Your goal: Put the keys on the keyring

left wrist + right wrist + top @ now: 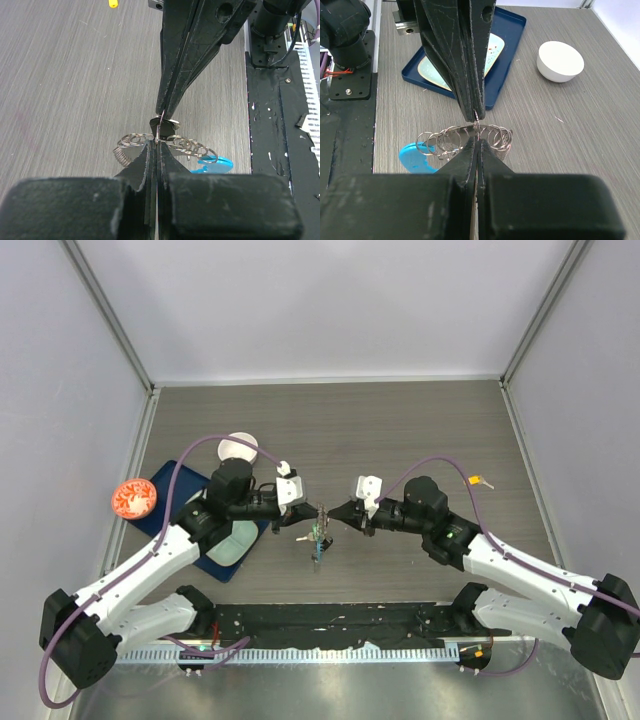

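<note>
Left jaws pinched tight on keyring (192,145), right jaws pinching it opposite, tips meeting

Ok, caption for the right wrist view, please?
Shut tip to tip, left gripper and right gripper pinch the keyring; bowl and tray behind.

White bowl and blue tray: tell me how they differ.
The white bowl is round and deep; the blue tray is flat and rectangular. The bowl stands alone; the tray carries a pale plate. Both rest on the grey table.
</note>
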Available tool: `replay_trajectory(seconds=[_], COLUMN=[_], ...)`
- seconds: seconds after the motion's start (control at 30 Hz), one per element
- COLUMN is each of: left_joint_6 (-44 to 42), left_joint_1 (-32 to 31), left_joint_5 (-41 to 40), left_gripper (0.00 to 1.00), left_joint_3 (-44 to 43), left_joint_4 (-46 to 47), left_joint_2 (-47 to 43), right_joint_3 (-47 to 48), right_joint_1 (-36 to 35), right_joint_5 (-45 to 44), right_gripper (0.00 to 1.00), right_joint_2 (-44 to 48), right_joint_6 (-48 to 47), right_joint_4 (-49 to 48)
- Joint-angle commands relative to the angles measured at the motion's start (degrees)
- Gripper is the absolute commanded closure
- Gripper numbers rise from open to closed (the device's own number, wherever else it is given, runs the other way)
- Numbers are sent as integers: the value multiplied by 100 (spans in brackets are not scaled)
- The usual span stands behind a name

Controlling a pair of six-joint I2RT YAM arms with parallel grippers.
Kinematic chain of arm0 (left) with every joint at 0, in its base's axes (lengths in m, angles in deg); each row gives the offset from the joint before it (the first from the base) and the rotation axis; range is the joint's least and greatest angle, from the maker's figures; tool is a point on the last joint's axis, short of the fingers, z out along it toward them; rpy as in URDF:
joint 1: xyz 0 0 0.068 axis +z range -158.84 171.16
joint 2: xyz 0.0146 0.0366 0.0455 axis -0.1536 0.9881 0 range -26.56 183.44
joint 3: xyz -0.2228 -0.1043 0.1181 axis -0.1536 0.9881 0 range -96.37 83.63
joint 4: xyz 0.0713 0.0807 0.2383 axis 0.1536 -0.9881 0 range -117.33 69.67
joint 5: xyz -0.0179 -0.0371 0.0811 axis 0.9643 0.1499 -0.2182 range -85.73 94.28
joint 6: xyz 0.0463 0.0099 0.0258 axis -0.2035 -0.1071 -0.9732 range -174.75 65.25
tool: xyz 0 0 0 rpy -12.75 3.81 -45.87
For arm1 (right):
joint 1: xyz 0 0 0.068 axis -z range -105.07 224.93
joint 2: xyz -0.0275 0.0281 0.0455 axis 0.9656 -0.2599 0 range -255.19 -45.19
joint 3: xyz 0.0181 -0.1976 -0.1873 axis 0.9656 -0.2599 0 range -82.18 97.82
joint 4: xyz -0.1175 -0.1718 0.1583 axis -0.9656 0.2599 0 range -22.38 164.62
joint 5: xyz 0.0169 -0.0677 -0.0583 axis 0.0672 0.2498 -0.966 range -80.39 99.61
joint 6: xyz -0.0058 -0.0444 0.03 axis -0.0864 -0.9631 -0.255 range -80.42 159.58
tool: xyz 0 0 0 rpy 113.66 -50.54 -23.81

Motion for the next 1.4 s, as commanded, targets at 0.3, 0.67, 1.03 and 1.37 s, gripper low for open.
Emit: replay_trajectory(seconds=[0.3,0.67,1.03,1.37], left_joint_6=[46,73,38,29], left_joint_1=[3,3,3,-6], left_joint_5=[276,425,750,794], left_gripper=[100,100,100,100], left_joint_3=[-125,-160,-301,-406], left_joint_4=[370,335,98,-69], left_joint_2=[-4,49,181,234], right_joint_3=[239,300,406,502], right_joint_1=[-41,-59,-120,-182], right_joint_5=[108,223,355,284], right_gripper=[99,99,99,99], right_joint_2=[108,64,11,-68], right_joint_6=[-40,-84,-172,-199], right_joint_4=[-263,-202,-52,-17])
